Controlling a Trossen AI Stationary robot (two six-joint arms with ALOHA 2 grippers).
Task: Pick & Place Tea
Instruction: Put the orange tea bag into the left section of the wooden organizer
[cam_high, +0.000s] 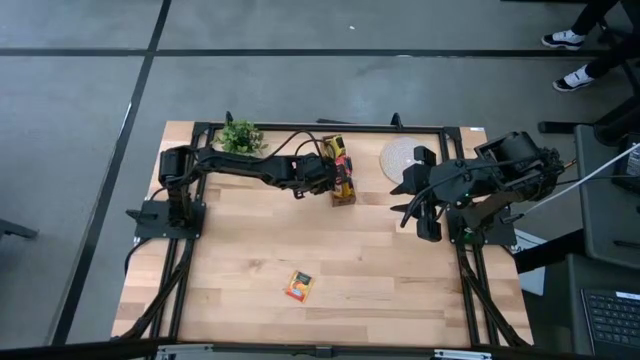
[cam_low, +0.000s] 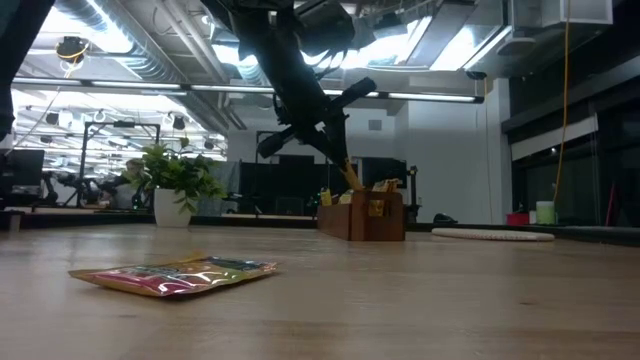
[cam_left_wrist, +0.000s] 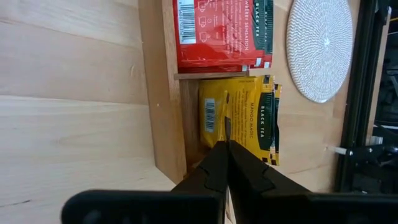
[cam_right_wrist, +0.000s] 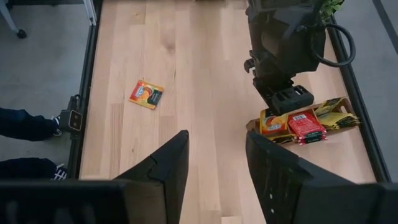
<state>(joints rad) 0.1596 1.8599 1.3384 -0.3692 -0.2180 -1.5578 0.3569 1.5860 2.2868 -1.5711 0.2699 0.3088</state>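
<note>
Wooden, rectangular and open-topped, the tea box (cam_high: 342, 172) stands toward the far edge of the pale plank worktop (cam_high: 250, 250) and serves as the landmark for this scene. Left hand (cam_high: 337, 180): poised directly over the box, its two dark fingers pressed together; in the left wrist view their tips (cam_left_wrist: 225, 152) meet at the edge of a yellow sachet, and whether that sachet is pinched cannot be told. Box contents: flat square tea sachets standing in divided compartments. One compartment holds yellow sachets (cam_left_wrist: 242, 118) with a dark label reading "BLACK TEA" and a barcode; the neighbouring compartment holds red sachets (cam_left_wrist: 221, 28) whose dark label also reads "BLACK TEA", with a barcode beside it. The right wrist view shows an orange sachet (cam_right_wrist: 272, 122) in the box beside a red one. A single orange-and-yellow sachet with a dark centre label (cam_high: 299, 286) lies flat on the worktop, well apart from the box, toward the near edge. Right hand (cam_high: 417, 215): held above the worktop to the right of the box, fingers spread and holding nothing. Round pale woven mat (cam_high: 402, 156): between the box and the right arm. Small green potted plant (cam_high: 241, 137): left of the box, by the far edge.
</note>
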